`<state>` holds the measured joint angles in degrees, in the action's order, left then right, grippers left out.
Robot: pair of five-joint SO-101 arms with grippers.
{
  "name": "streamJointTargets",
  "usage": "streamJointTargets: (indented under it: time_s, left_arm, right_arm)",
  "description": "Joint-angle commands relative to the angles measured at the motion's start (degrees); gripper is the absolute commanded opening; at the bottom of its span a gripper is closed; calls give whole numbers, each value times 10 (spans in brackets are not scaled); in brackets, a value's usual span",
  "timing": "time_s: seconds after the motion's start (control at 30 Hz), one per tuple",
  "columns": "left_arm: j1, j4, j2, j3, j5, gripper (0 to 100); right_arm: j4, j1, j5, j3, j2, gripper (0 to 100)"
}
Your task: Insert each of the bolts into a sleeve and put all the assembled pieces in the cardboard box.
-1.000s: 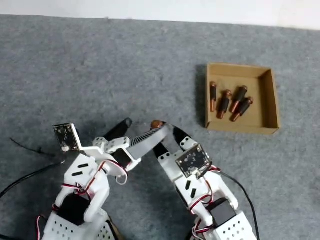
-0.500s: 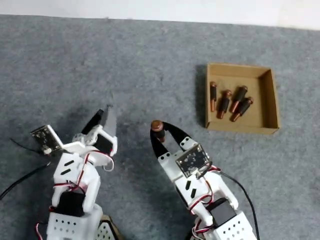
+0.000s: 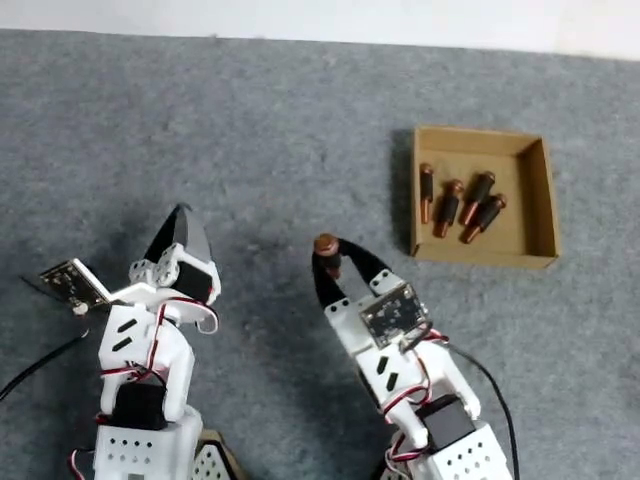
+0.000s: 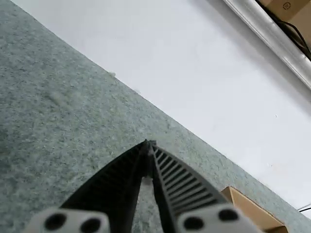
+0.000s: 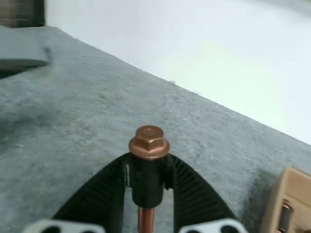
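Pulling away from the meeting point, the left gripper [image 3: 181,213] has swung back to its own side and now sits pressed together, holding nothing. The right gripper [image 3: 328,258] has edged toward the cardboard box [image 3: 480,258], pinching the sleeved bolt [image 5: 148,167] upright, copper head on top. Insertion looks done, so only the drop-off remains. Four assembled pieces [image 3: 458,205] already lie in the box. Bare grey table [image 3: 300,120] lies between, and the box's near wall must be cleared.

High view looks down on the mat [image 3: 250,130]; the 2 wrist views skim it, sharing the cardboard box [image 5: 291,182].
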<state>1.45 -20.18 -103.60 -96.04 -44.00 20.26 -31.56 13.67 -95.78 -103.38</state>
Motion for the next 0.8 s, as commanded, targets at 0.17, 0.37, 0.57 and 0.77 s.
streamJointTargets:
  time_s: [0.17,0.37,0.57,0.77]
  left_arm:
    - [5,12,-6,-12,-3,6]
    - [5,12,-5,-12,-3,6]
    - [5,12,-4,-12,-3,6]
    - [5,11,-2,-12,-3,6]
  right_arm:
    - [-99,146,1,-25,-8,5]
    - [-102,195,1,57,33,5]
    - [-107,216,1,235,303,5]
    - [-106,285,0,491,611,5]
